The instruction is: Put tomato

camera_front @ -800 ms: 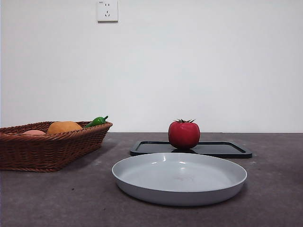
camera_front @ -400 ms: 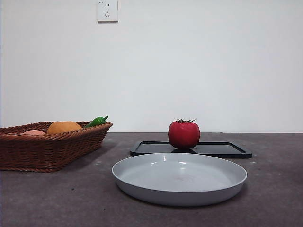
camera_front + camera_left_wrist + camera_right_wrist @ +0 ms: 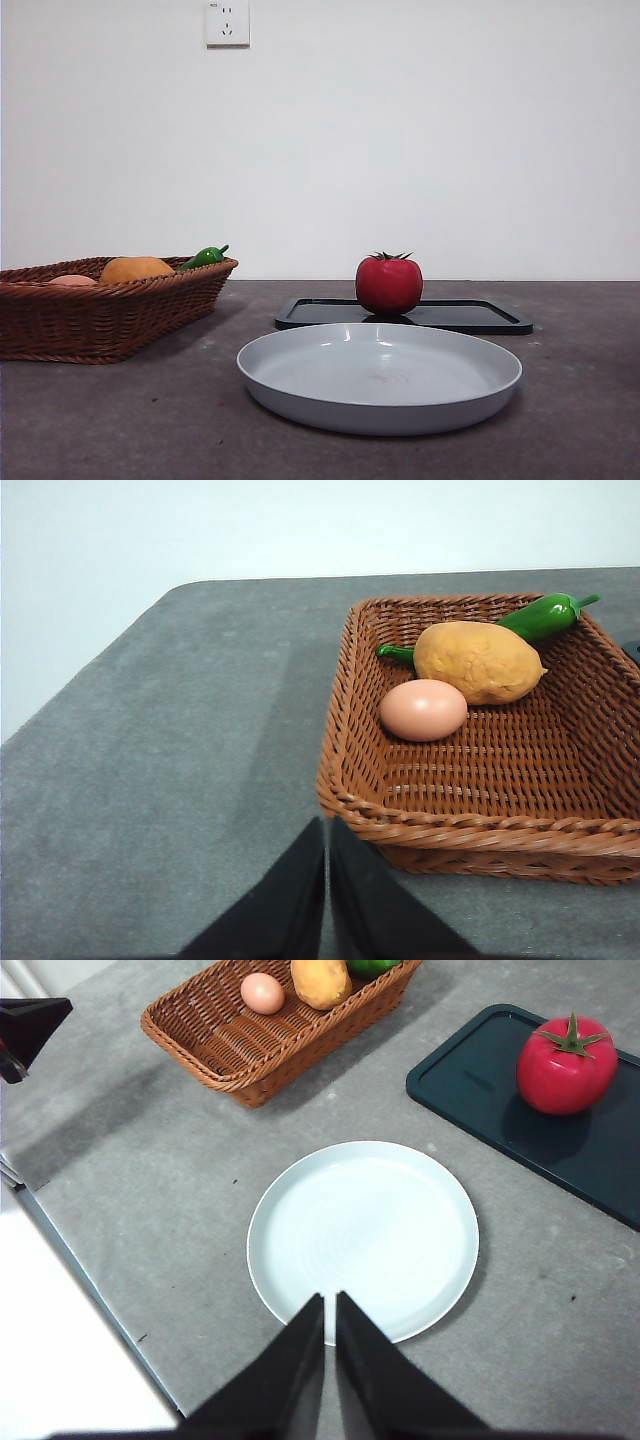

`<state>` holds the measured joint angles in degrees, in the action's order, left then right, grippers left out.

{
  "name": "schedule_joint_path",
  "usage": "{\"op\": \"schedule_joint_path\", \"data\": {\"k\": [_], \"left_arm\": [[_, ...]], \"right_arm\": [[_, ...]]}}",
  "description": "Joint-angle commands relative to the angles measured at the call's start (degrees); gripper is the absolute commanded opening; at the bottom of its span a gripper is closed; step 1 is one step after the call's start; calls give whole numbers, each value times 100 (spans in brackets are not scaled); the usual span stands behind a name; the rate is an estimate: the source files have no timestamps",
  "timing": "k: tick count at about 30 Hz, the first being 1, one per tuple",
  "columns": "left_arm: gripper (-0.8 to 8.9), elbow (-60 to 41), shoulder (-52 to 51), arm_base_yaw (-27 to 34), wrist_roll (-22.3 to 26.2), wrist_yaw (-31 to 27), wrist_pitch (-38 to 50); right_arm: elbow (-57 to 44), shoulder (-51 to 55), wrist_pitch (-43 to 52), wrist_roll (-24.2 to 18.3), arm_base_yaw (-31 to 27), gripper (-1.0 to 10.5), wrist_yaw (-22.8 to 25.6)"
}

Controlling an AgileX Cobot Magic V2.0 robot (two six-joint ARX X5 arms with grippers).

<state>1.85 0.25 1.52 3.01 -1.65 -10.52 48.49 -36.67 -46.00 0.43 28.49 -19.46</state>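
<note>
Tomato [image 3: 565, 1067] well beyond right hand [image 3: 330, 1305]

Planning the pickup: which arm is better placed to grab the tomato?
Probably the right. Its claw hangs over the plate with the tomato on the black tray in view; the left claw faces only the basket.

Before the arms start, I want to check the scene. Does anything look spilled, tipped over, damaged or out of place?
Nothing stands out. The tomato sits upright on the dark tray, the plate lies flat and bare, and the basket holds its items tidily. Both grippers wait shut, away from everything.
</note>
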Motion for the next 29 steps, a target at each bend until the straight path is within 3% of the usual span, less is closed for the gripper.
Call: {"op": "schedule_joint_path", "data": {"k": [1,21,24,29], "left_arm": [[8,-120,-9,7,-59,-31,-33],[8,-118,-9,7,-59,-31,-33],[8,-118,-9,7,-59,-31,-31],[8,-118,-9,7,-59,-31,-31]], "right_arm": [[31,-28,59,63,37,7,-4],[31,-17,63,-39,33,7,17],[7,175,214,-313,-201,7,289],[-579,774,1456,-234,-1143,7,297]]}}
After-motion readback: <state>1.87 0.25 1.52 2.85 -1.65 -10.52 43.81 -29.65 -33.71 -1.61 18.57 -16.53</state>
